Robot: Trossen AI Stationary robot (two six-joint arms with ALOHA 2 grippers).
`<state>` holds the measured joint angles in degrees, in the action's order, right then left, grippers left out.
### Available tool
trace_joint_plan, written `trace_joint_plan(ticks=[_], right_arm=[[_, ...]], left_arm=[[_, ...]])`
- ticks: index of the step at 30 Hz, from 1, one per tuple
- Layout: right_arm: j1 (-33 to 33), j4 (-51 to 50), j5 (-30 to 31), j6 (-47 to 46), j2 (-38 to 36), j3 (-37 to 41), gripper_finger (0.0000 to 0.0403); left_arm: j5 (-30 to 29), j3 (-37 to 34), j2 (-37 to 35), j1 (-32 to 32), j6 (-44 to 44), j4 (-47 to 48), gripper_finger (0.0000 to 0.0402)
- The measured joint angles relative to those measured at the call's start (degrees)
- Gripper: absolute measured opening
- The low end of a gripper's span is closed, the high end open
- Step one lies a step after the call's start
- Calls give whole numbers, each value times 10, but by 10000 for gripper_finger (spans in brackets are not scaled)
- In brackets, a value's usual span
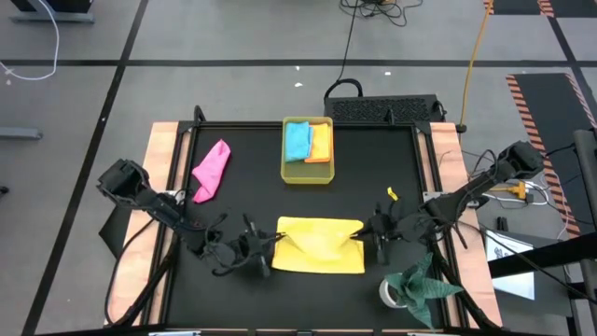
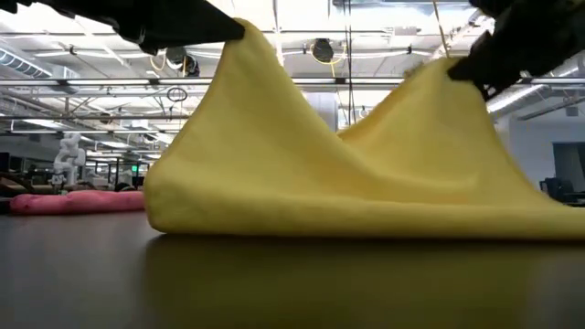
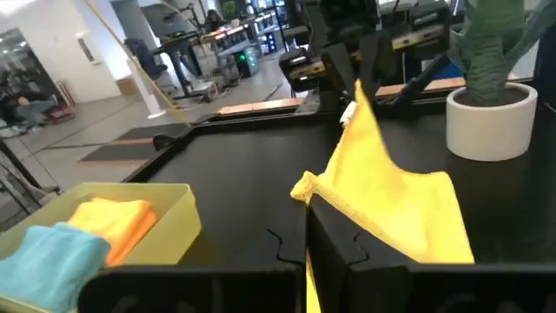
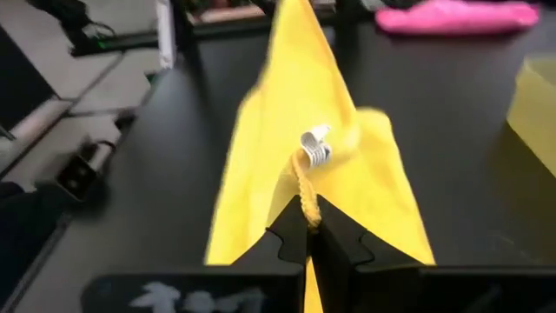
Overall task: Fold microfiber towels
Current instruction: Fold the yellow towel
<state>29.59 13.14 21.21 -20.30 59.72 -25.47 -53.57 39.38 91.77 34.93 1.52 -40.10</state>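
Towel near-centre on the table, left gripper and right gripper pinching its left and right corners. Tray far-centre, two cloths inside. Another cloth far left. Plant pot near right.

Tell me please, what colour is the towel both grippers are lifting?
Yellow towel, clearest in the low view.

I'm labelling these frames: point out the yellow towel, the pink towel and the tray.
yellow towel point(image 1: 322, 250), high view, flat middle.
pink towel point(image 1: 211, 170), high view, middle.
tray point(image 1: 307, 177), high view, near rim.
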Motion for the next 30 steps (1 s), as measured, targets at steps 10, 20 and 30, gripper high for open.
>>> trace_joint_plan(ticks=[10, 20, 30], right_arm=[[30, -85, -185, -103, -31, 0, 0], [81, 63, -219, -42, -32, -1, 0], [39, -146, -75, -155, -31, 1, 0]], left_arm=[[156, 0, 0, -29, -93, 36, 5], [225, 1, -50, -5, -105, 2, 7], [146, 0, -31, -60, -230, 164, 7]])
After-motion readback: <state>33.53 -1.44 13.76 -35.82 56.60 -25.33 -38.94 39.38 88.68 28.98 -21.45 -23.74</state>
